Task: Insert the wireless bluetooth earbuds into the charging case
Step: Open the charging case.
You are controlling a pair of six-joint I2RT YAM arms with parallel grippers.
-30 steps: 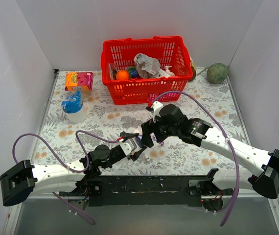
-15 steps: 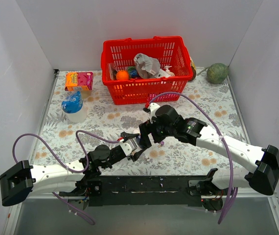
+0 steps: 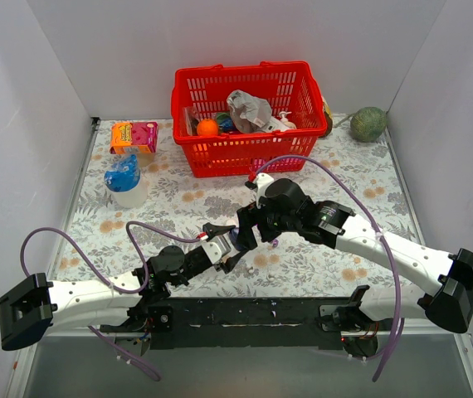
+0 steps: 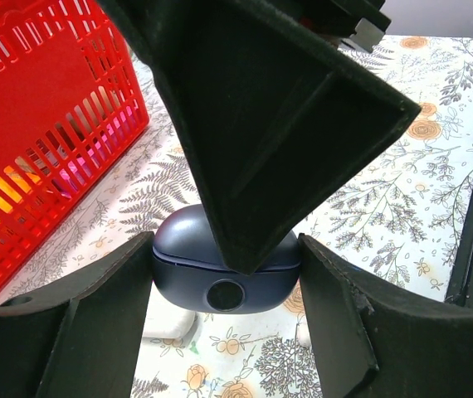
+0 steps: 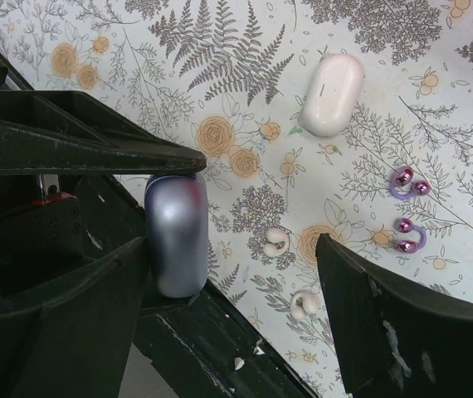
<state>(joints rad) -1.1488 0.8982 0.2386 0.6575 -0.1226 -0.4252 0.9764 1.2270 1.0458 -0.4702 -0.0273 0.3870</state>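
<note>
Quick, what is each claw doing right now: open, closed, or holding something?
Left gripper: closed on the dark blue-grey oval case.
Right gripper: open, holding nothing, fingers spread wide above the floral tablecloth.

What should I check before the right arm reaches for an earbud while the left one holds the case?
1. Left gripper clamped on the dark case: ok.
2. Case lid open to take the buds: not ok; the seam looks shut in the left wrist view.
3. Right gripper open and empty: ok.
4. Both purple earbuds lying free on the floral cloth: ok.
5. Right gripper clear of the held case: cannot tell; the case sits close beside one side of it.
</note>
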